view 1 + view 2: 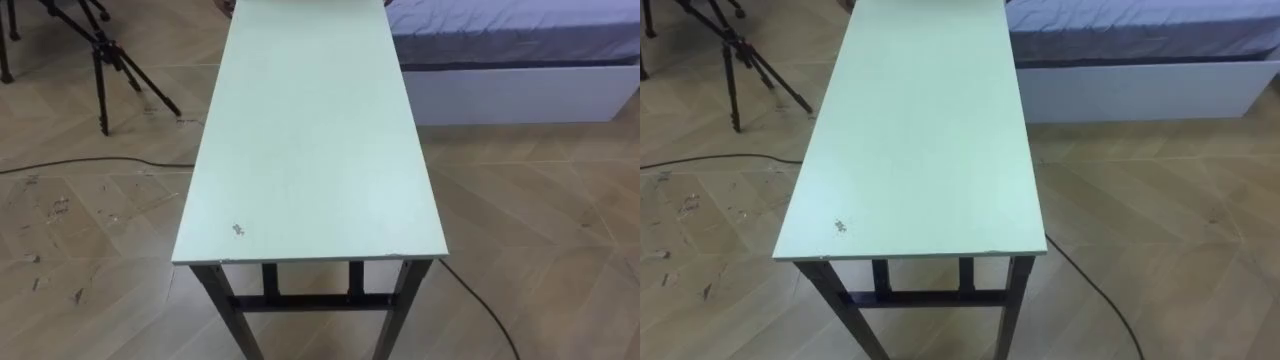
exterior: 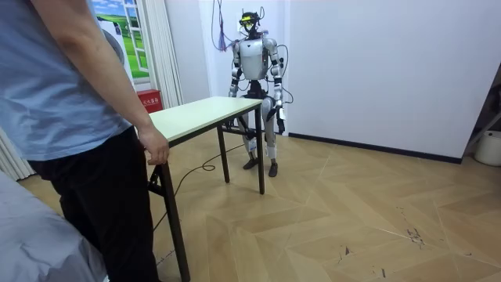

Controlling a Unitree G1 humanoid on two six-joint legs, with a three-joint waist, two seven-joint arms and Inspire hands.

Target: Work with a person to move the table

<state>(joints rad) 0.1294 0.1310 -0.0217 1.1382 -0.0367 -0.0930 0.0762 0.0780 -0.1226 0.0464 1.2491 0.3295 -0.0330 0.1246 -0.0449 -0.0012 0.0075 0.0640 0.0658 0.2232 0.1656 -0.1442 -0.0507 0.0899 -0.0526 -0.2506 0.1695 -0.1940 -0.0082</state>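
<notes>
The long pale-topped table (image 1: 310,150) is stood lengthwise between its two carriers, one short end directly below the robot's head camera and the other at the person (image 2: 70,117), so that each can take an end. The person's hand (image 2: 155,146) is laid over the near corner of the top, apparently ready for the lift. The robot is seen upright at the far end in the room view. Its left hand (image 2: 280,117) hangs at its side, apart from the table, and whether its fingers are apart or together cannot be told at that distance. The right hand is lowered behind the table's far corner, so its state cannot be told either. The lift is judged not yet begun, since all legs are seen on the floor. A tripod (image 1: 110,60), a floor cable (image 1: 90,163) and a bed (image 1: 510,60) flank the table and would have to be cleared.
</notes>
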